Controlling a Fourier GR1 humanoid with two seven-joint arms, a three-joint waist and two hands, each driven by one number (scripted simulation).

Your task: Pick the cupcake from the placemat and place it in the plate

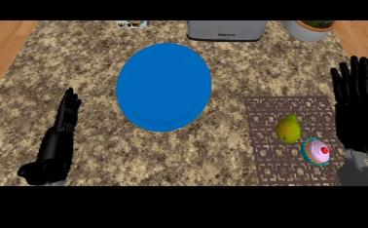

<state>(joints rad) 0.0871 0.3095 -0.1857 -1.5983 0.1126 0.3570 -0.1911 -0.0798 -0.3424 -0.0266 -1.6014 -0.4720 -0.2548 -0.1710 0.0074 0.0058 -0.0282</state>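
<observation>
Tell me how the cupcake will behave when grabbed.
The cupcake looks small, so probably light. Its pink frosting with a red topping seems soft and may smear if squeezed from above. It appears tilted on the placemat near the pear, so it might tip or roll if nudged.

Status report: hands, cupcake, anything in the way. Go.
Left hand open, at the left. Right hand open, beside the placemat. Cupcake on the placemat, untouched; plate bare. Pear sits close by the cupcake, on its plate side.
</observation>
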